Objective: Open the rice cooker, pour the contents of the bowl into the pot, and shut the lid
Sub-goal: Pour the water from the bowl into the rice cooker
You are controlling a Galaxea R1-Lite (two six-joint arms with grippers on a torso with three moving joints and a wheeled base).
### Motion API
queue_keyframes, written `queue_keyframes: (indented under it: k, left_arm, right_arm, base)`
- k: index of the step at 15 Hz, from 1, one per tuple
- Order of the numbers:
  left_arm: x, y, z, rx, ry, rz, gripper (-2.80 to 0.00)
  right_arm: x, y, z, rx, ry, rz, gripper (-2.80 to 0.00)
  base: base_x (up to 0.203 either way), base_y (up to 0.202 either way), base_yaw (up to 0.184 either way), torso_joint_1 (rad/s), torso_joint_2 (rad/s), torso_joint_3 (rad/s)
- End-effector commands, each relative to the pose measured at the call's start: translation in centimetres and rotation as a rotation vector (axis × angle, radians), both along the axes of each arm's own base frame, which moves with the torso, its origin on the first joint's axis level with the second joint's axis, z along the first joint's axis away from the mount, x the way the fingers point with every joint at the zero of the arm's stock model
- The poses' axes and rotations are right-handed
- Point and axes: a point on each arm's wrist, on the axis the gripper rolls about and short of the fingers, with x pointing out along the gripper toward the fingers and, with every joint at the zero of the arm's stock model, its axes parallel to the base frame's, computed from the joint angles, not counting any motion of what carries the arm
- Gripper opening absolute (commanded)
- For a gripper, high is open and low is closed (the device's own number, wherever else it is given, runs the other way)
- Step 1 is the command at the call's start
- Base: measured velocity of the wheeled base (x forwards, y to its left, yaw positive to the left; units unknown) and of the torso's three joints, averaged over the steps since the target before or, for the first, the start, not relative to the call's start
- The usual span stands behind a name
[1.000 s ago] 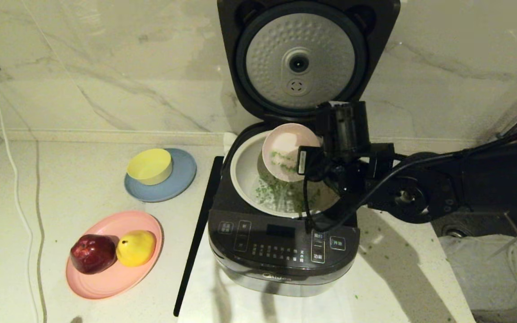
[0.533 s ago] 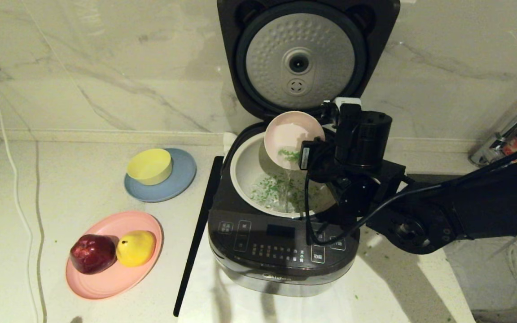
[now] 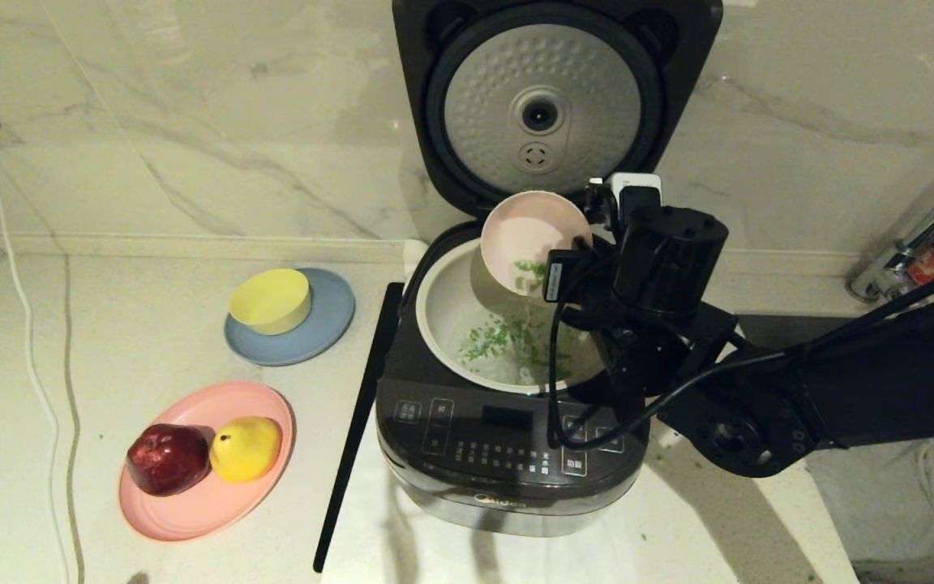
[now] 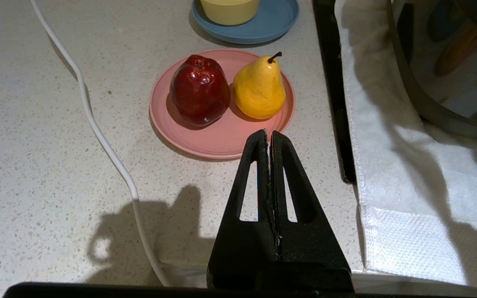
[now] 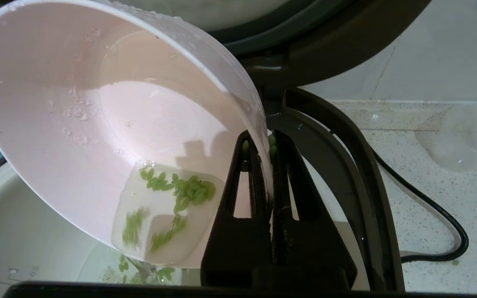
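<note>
The dark grey rice cooker (image 3: 507, 454) stands open, its lid (image 3: 544, 105) upright with the dimpled silver disc facing me. The pale pink bowl (image 3: 528, 239) hangs steeply tilted over the cream-white pot (image 3: 439, 312). My right gripper (image 5: 263, 142) is shut on the bowl's (image 5: 97, 124) rim, one finger inside and one outside. Water with green contents (image 5: 176, 190) gathers at the bowl's low lip and spills over. More green bits (image 3: 499, 341) lie in the pot. My left gripper (image 4: 268, 134) is shut and empty above the counter.
Left of the cooker a yellow bowl (image 3: 271, 300) sits on a blue plate (image 3: 329, 324). A pink plate (image 3: 191, 503) carries a red apple (image 3: 167, 458) and a yellow pear (image 3: 246, 448). A black strip (image 3: 353, 422) edges the white towel (image 3: 402, 551). A white cable (image 3: 37, 381) crosses the counter.
My right wrist has rolled and the arm has swung, tipping the bowl steeper and a little higher. Most of the green bits have run out of it into the pot.
</note>
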Motion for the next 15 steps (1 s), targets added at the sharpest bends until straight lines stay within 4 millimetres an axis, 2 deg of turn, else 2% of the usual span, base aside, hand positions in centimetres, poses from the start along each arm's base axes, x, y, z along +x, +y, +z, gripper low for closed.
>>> queue_keyframes:
  k: [1, 7, 10, 11, 15]
  left_arm:
    - [0.1, 0.0, -0.2, 0.0, 0.008, 0.001, -2.8]
    - [0.1, 0.0, -0.2, 0.0, 0.008, 0.001, -2.8]
    - [0.1, 0.0, -0.2, 0.0, 0.008, 0.0, -2.8]
    - [0.1, 0.0, -0.2, 0.0, 0.008, 0.001, -2.8]
    - [0.1, 0.0, -0.2, 0.0, 0.008, -0.001, -2.8]
  right_arm:
    - [0.0, 0.0, 0.3, 0.001, -0.014, -0.003, -2.8]
    - [0.0, 0.7, 0.0, -0.023, -0.086, -0.022, -2.8]
    - [-0.2, 0.5, 1.1, -0.01, -0.103, -0.04, -2.8]
    - [-0.4, 0.3, 2.1, -0.011, -0.099, -0.045, -2.8]
    - [-2.0, -0.7, 4.4, -0.022, 0.013, -0.02, -2.8]
  base:
    - [0.0, 0.0, 0.0, 0.0, 0.0, 0.0]
    - [0.0, 0.0, 0.0, 0.0, 0.0, 0.0]
    - [0.0, 0.0, 0.0, 0.0, 0.0, 0.0]
    - [0.0, 0.0, 0.0, 0.0, 0.0, 0.0]
    - [0.0, 0.0, 0.0, 0.0, 0.0, 0.0]
